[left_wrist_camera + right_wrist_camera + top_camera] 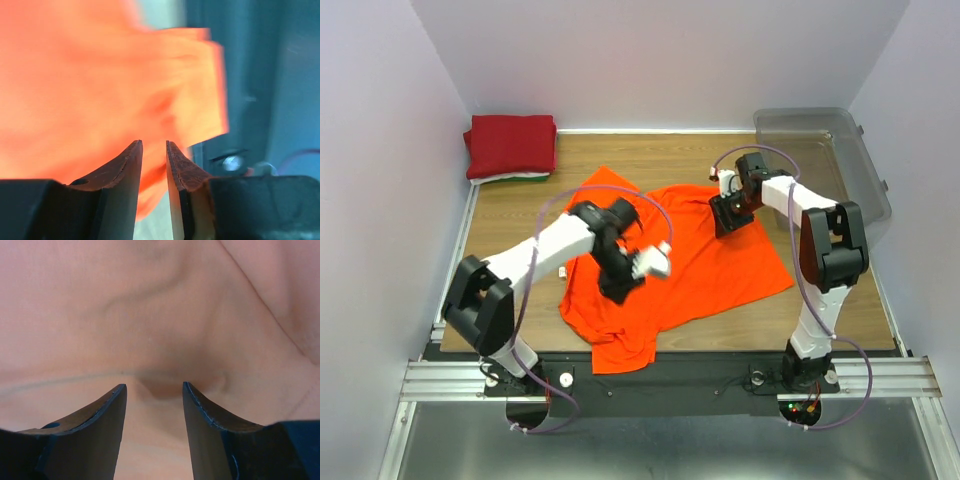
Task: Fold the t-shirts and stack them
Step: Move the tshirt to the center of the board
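Sprawling crumpled across the table (825,305), orange t-shirt (710,262).

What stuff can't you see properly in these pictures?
- Top view: the left arm covers part of the orange t-shirt.
- Left wrist view: the shirt behind the left gripper is blurred.
- Right wrist view: cloth fills everything around the right gripper; whether its tips touch the cloth is unclear.
- Top view: the shirts under the dark red t-shirt show only thin edges, too small to count.

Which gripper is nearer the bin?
Right. The right gripper is at the far right corner of the orange shirt, near the bin; the left gripper is over its left half.
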Robot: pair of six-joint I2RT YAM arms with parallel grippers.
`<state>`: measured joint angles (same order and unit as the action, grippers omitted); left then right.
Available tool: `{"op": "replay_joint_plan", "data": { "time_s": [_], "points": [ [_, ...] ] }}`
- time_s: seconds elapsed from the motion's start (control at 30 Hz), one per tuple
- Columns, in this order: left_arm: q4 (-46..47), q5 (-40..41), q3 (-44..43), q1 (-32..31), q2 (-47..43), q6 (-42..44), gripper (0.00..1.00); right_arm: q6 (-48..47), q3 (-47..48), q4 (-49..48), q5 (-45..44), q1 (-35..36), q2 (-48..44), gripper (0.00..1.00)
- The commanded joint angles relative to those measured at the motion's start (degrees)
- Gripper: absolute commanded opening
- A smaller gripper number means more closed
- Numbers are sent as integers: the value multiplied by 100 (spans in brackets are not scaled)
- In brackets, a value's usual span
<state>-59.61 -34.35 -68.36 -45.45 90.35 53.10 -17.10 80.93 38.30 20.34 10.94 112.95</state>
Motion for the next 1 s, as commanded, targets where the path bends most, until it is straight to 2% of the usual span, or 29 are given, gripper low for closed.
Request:
{"op": "replay_joint_plan", "data": {
  "time_s": [0.0,0.07,0.2,0.43,0.63,0.8,0.97],
  "points": [
    [-70,191,-337,1098,-403,-45,37,-118,46,-16,-170,-4,-554,54],
    [554,506,-170,1643,-421,-150,37,-144,72,-7,-188,-4,-607,54],
    [1642,1219,488,2154,-150,-519,36,-275,108,19,-337,-13,-537,54],
    [2349,1790,999,3129,518,-424,31,-504,-112,10,-609,-13,-168,53],
    [2420,2362,1044,4094,660,-46,27,-557,-279,19,-777,-136,-62,53],
    [2070,2389,974,4475,897,331,27,-758,-717,159,-558,-145,-421,53],
    [1402,1855,772,4501,678,736,31,-1531,-815,1529,197,-145,-738,53]
  ]
}}
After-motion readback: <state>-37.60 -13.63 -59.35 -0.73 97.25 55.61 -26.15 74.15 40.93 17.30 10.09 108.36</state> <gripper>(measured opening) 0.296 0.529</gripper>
